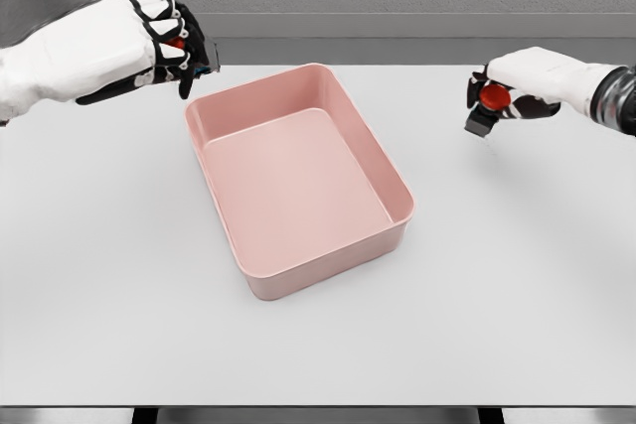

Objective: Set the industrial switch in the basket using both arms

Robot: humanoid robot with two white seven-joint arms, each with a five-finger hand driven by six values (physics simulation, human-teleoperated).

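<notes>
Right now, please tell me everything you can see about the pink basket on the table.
The pink basket is a shallow rectangular tub with rounded corners, a smooth plastic look and a thin raised rim. It sits flat and upright on the white table, turned at a slant to the table's edges. It looks empty. Neither hand touches it; both are apart from it, at either side.

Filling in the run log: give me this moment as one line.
left hand: holds red-buttoned switch | right hand: holds red-buttoned switch | pink basket: empty, between hands | stage: pre-drop
</notes>
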